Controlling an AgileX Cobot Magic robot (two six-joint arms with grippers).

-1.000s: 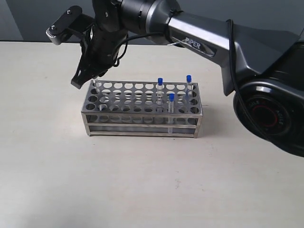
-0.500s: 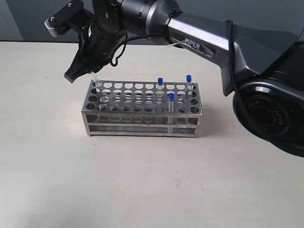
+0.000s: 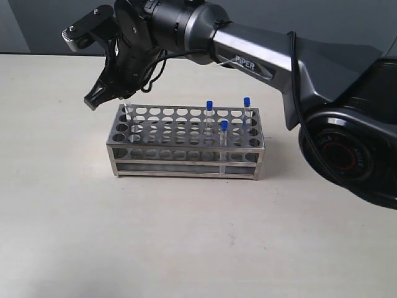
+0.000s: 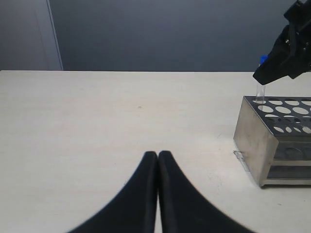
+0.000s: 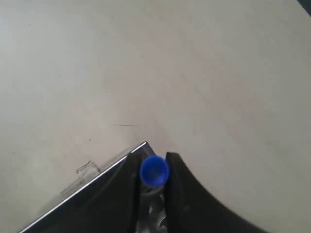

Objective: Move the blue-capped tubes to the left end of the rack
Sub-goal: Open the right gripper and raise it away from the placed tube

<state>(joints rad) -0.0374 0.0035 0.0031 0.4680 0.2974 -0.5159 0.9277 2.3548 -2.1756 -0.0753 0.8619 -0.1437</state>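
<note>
The silvery rack (image 3: 186,164) stands mid-table. Three blue-capped tubes (image 3: 209,107) (image 3: 224,127) (image 3: 246,102) stand in holes near its right end. A fourth tube (image 3: 126,112) rises from the back corner hole at the left end. My right gripper (image 3: 93,101) reaches across to it. In the right wrist view its blue cap (image 5: 154,171) sits between the fingers of the right gripper (image 5: 154,158), which press on both sides. The left wrist view shows that tube (image 4: 260,92) under the right gripper (image 4: 266,75). My left gripper (image 4: 158,154) is shut and empty, left of the rack (image 4: 252,131).
The right arm's dark links (image 3: 260,53) span the back of the table above the rack, with its base (image 3: 347,155) at the right. A small clear scrap (image 4: 239,155) lies at the rack's left foot. Bare beige table (image 3: 186,242) lies in front.
My right gripper has stayed in nearly the same place above the rack's left end. The tube under it stays in the corner hole. The other three tubes have not moved.
</note>
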